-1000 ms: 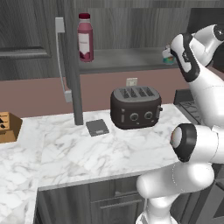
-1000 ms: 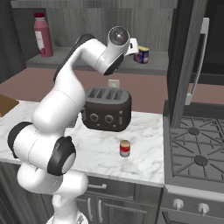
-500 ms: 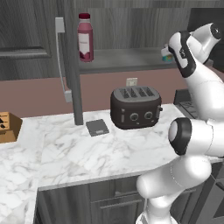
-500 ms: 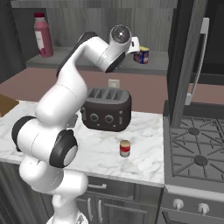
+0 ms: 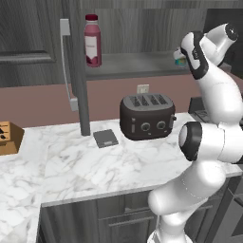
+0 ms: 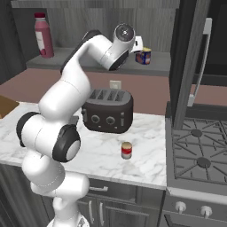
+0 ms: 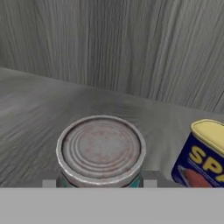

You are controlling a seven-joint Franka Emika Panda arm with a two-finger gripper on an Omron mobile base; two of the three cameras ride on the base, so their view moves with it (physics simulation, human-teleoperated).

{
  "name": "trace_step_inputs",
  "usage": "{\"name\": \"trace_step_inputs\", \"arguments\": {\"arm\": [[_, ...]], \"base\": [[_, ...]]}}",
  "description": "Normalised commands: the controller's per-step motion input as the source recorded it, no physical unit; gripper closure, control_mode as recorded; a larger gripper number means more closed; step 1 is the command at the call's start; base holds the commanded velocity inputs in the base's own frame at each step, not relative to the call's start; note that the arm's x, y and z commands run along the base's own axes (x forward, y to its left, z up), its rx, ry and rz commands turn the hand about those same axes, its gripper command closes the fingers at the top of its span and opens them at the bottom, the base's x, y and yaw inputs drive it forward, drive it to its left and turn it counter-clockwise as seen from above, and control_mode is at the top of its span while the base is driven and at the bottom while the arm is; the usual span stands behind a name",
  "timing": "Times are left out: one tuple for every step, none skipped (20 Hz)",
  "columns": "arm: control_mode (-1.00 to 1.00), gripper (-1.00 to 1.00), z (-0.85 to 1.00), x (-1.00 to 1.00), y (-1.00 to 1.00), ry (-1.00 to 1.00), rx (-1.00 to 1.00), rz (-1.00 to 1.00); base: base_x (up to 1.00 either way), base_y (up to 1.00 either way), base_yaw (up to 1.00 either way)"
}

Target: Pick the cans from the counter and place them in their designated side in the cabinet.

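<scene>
Hand view — teal can (image 7: 101,152) clamped between gripper (image 7: 99,183) fingertips.

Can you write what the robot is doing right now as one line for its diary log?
step: placing first can | jaws: shut on teal can | where: cabinet shelf, beside blue tin | red can: on counter

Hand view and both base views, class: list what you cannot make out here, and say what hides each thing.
- Teal can, hand view: side wall and label hidden behind the gripper's grey body.
- Blue tin, hand view: cut by the right edge, lettering incomplete.
- Gripper, left base view: jaws hidden behind the robot's own arm.
- Red can, right base view: label too small to read.
- Bottle, left base view: label print too small.
</scene>
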Motion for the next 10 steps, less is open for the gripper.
{"name": "trace_step_inputs", "arguments": {"arm": [[-1.0, 1.0, -0.11, 0.17, -0.11, 0.01, 0.0, 0.0], [-1.0, 1.0, -0.11, 0.17, -0.13, 0.01, 0.0, 0.0], [-1.0, 1.0, -0.11, 0.16, -0.13, 0.01, 0.0, 0.0], [-1.0, 1.0, -0.1, 0.16, -0.14, 0.01, 0.0, 0.0], [-1.0, 1.0, -0.11, 0.16, -0.14, 0.01, 0.0, 0.0], [-1.0, 1.0, -0.1, 0.16, -0.13, 0.01, 0.0, 0.0], [-1.0, 1.0, -0.1, 0.16, -0.13, 0.0, 0.0, 0.0], [-1.0, 1.0, -0.09, 0.16, -0.13, 0.0, 0.0, 0.0], [-1.0, 1.0, -0.1, 0.15, -0.13, 0.0, 0.0, 0.0], [-1.0, 1.0, -0.09, 0.15, -0.13, 0.0, 0.0, 0.0]], "base": [[0.0, 0.0, 0.0], [0.0, 0.0, 0.0], [0.0, 0.0, 0.0], [0.0, 0.0, 0.0], [0.0, 0.0, 0.0], [0.0, 0.0, 0.0], [0.0, 0.0, 0.0], [0.0, 0.0, 0.0], [0.0, 0.0, 0.0], [0.0, 0.0, 0.0]]}}
